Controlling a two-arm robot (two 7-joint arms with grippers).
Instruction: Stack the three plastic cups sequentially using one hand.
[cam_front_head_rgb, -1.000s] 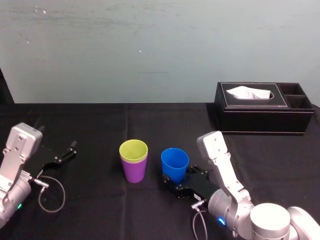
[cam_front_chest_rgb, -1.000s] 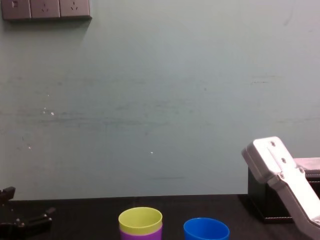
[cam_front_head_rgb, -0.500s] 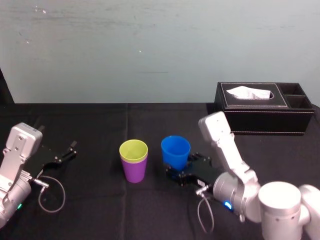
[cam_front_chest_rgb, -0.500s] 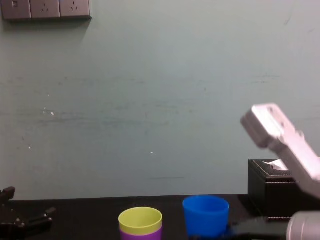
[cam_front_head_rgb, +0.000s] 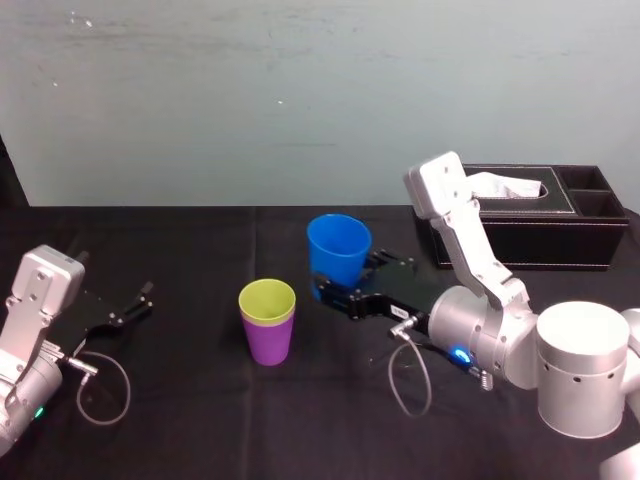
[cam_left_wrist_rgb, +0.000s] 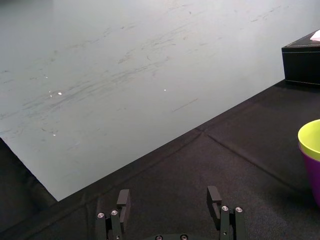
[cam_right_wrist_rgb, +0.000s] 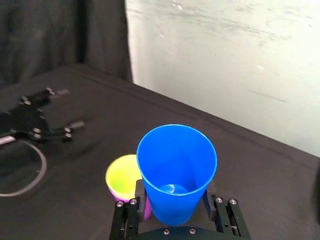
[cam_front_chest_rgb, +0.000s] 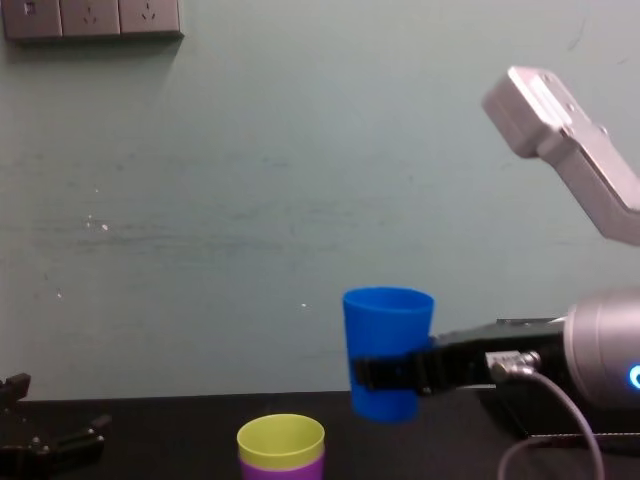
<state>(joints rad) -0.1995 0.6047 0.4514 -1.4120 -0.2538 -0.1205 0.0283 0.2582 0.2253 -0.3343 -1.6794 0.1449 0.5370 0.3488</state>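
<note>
Grip sits low on the smooth tapered blue plastic cup (cam_front_head_rgb: 338, 246) mid-frame, my black right gripper (cam_front_head_rgb: 342, 291) clamped around it; light but slick, I reckon; left gripper (cam_front_head_rgb: 140, 302) idles spread, lower left.

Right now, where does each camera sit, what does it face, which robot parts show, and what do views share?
Head: high, looking down at the table; parked left arm, right arm, right gripper holding the blue cup aloft.
Chest: low, facing the wall; right arm.
Left wrist: behind left gripper, jaws open, facing wall.
Right wrist: behind jaws clamping blue cup.
Shared: every view shows yellow-green cup nested in purple cup.
</note>
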